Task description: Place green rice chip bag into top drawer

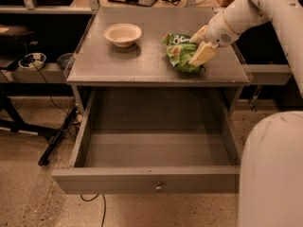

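The green rice chip bag (178,51) lies crumpled on the cabinet top (142,56), right of centre. My gripper (199,45) comes in from the upper right and sits low at the bag's right end. Its cream fingers (202,55) are closed on that end of the bag, and the bag still rests on the top. The top drawer (147,181) is pulled fully out below the cabinet top, with its brass knob (158,188) on the front panel. The inside of the drawer holds nothing.
A cream round bowl (122,34) stands on the cabinet top at the left rear. Part of my white arm (272,174) fills the lower right, next to the drawer's right side. Cables and a black stand leg (57,136) lie on the floor at the left.
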